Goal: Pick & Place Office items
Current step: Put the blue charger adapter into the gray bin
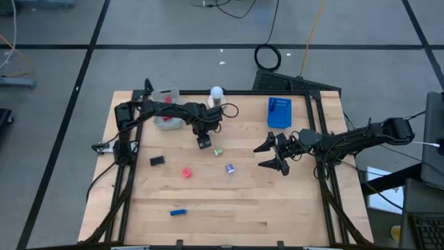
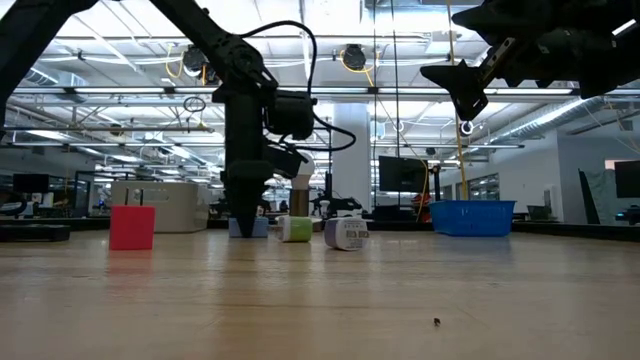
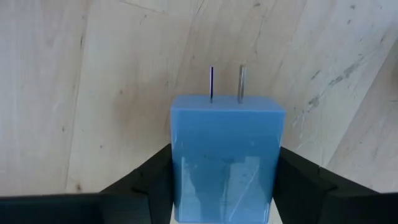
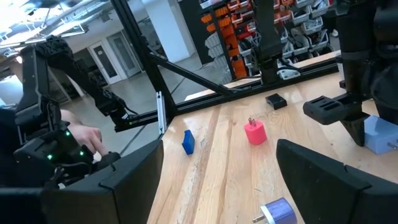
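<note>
The left hand (image 1: 203,142) is lowered to the counter (image 1: 277,201) near its middle, pointing down, with its two fingers (image 3: 146,183) set against both sides of a blue plug adapter (image 3: 227,155); the adapter's two metal prongs point away from the wrist. The adapter rests on the counter. The right hand (image 1: 276,157) hangs above the counter on the right side, jaws apart and holding nothing. Loose items on the counter: a green piece (image 1: 218,151) just beside the left hand, a purple piece (image 1: 229,168), a red block (image 1: 186,172), a black block (image 1: 157,160) and a blue stick (image 1: 178,212) near the front edge. A grey tray (image 1: 166,111) and a blue tray (image 1: 279,112) stand at the far side.
</note>
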